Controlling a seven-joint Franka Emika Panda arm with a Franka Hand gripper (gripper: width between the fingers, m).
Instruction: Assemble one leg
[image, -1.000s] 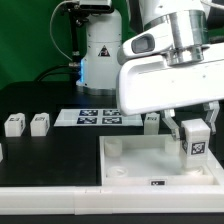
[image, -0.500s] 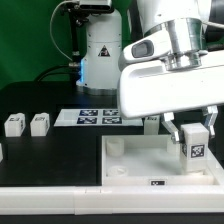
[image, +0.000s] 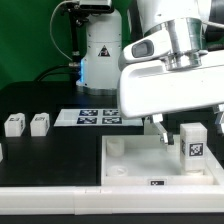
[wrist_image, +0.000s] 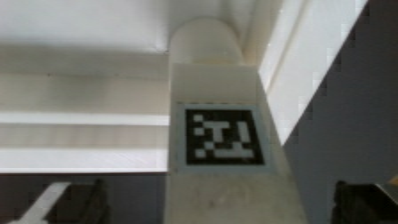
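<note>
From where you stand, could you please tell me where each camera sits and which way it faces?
Exterior view: off the arm, in front of the table, facing across it toward the robot base; the white wrist housing and open gripper show above the leg, upright in the tray-like piece.
Wrist view: on the wrist, looking down along the gripper at the leg; only the two dark fingertips show.
Shared: the tagged leg, the tray-like piece.

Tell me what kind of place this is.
Most likely a robotics lab bench: a robot arm over a black table, a marker board of printed tags, and a green backdrop.
</note>
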